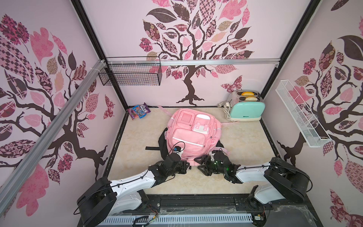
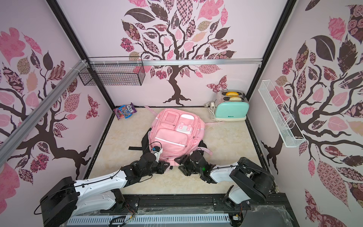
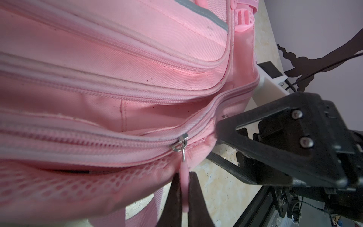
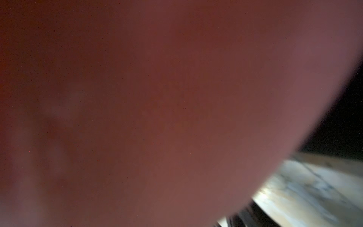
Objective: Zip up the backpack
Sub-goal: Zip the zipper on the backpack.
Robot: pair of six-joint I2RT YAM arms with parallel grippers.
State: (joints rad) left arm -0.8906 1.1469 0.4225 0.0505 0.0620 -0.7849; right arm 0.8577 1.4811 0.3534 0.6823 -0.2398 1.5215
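1. A black wire basket (image 1: pixel 130 75) hangs on the wall, beyond the backpack and to its left.
2. An M&M's candy bag (image 1: pixel 139 111) lies past the backpack's far left corner, well apart from it.
3. My left gripper (image 3: pixel 184 177) is at the backpack's near edge. In the left wrist view its fingers are pressed together on the pink zipper pull (image 3: pixel 184 171), which hangs from the metal slider (image 3: pixel 181 142). I cannot tell how much of that zipper is closed.
4. The backpack (image 1: pixel 193 135), light pink, lies front-up in the middle of the table (image 1: pixel 245 149). It rests on its own black shoulder straps, which show on both sides.
5. My right gripper (image 3: pixel 213 146) sits at the backpack's near right corner. Its fingers stand apart, the upper one touching the pink fabric and bare table showing between them. The right wrist view is mostly a pink blur, the fabric right against the lens.
6. A mint toaster (image 1: pixel 246 108) with two slices in its slots stands past the backpack's far right corner.
7. A white wire shelf (image 1: pixel 300 116) is on the wall to the right of the backpack.
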